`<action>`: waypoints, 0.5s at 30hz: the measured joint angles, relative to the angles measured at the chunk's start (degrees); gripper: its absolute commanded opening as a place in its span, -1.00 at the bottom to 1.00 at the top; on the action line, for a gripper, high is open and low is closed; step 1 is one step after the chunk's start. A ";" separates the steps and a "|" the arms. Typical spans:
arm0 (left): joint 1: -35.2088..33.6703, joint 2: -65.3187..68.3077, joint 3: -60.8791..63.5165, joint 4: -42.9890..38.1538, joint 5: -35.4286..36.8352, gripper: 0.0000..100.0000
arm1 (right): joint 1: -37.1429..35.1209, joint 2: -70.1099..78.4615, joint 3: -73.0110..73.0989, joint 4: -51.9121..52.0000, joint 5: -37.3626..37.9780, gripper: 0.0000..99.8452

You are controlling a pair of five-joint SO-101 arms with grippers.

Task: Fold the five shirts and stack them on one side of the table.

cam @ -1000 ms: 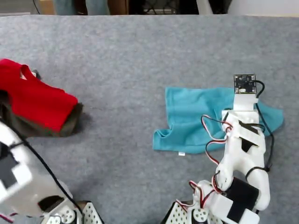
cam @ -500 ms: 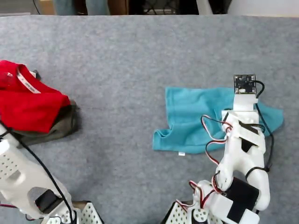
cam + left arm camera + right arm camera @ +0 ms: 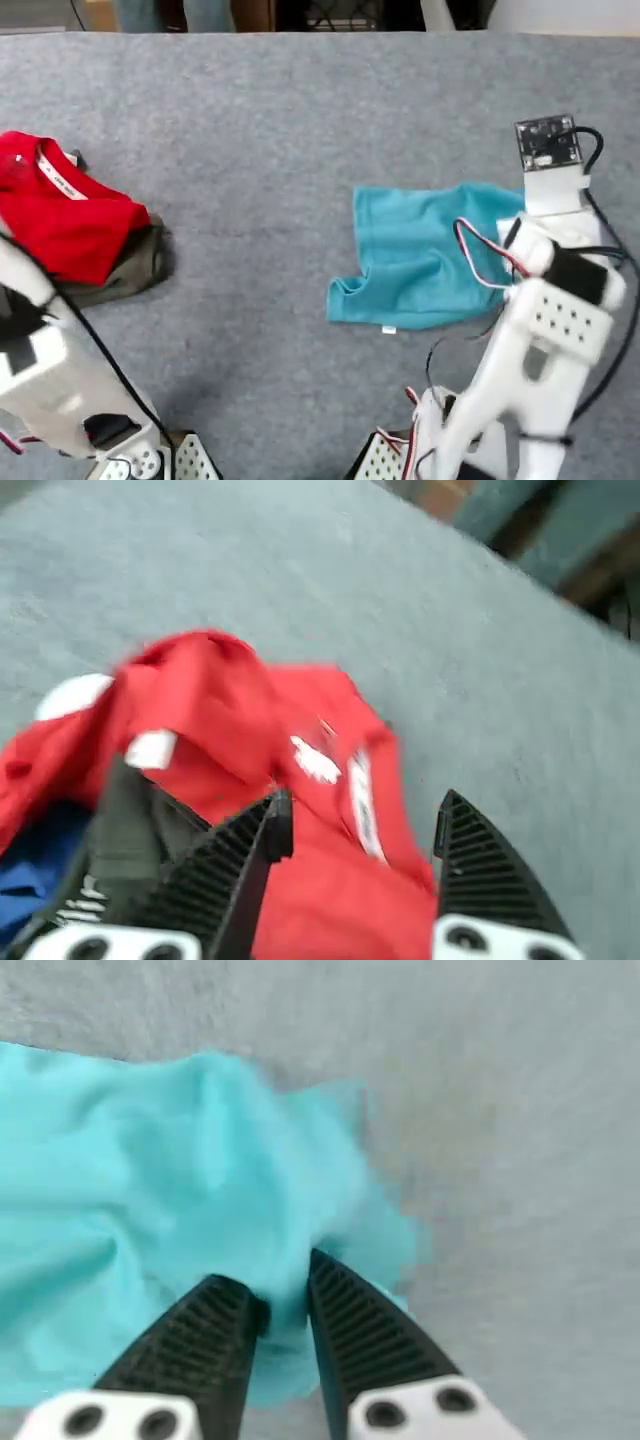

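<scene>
A red shirt (image 3: 60, 215) lies folded at the table's left edge on top of an olive shirt (image 3: 135, 270). In the left wrist view my left gripper (image 3: 360, 805) hangs open well above the red shirt (image 3: 250, 710), with dark cloth (image 3: 125, 820) and blue cloth (image 3: 30, 890) showing beneath it. A teal shirt (image 3: 420, 255) lies loosely spread right of centre. My right gripper (image 3: 280, 1280) is shut on a fold of the teal shirt (image 3: 150, 1180) at its right edge. The right arm (image 3: 555, 290) covers that edge in the high view.
The grey felt table (image 3: 300, 120) is bare across the middle and back. The left arm's white body (image 3: 30, 370) stands at the front left corner. Furniture and a person's legs show beyond the far edge.
The right arm swung up and to the right, and the teal shirt's right sleeve is now under it. The left arm opened its gripper.
</scene>
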 measured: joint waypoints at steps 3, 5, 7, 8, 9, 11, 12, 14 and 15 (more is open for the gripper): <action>7.56 -3.78 12.92 0.00 -1.32 -0.51 | 3.52 -4.57 -4.48 4.40 6.24 -0.97; 13.10 -4.75 21.36 0.00 -1.49 -0.51 | 7.30 -6.68 -5.63 5.80 9.93 -0.97; 18.64 -4.84 28.75 -0.18 -1.49 -0.51 | 12.31 -7.82 -5.89 6.42 13.27 -0.97; 20.84 -5.01 31.91 -0.62 -1.49 -0.51 | 15.12 -8.18 -5.89 6.42 14.86 -0.97; 22.86 -5.10 34.81 -1.14 -1.49 -0.51 | 18.11 -8.35 -5.80 6.42 16.53 -0.97; 25.76 -5.19 38.42 -1.85 -1.49 -0.51 | 23.74 -8.70 -4.22 5.71 20.48 -0.97; 26.90 -5.19 39.21 -2.02 -1.49 -0.51 | 26.20 -8.70 -2.37 4.48 22.51 -0.97; 29.80 -5.19 39.30 -2.37 -1.49 -0.51 | 30.51 -8.79 2.37 1.05 26.55 -0.97; 31.56 -5.27 39.30 -2.37 -1.49 -0.51 | 32.18 -8.79 5.10 -1.05 28.57 -0.97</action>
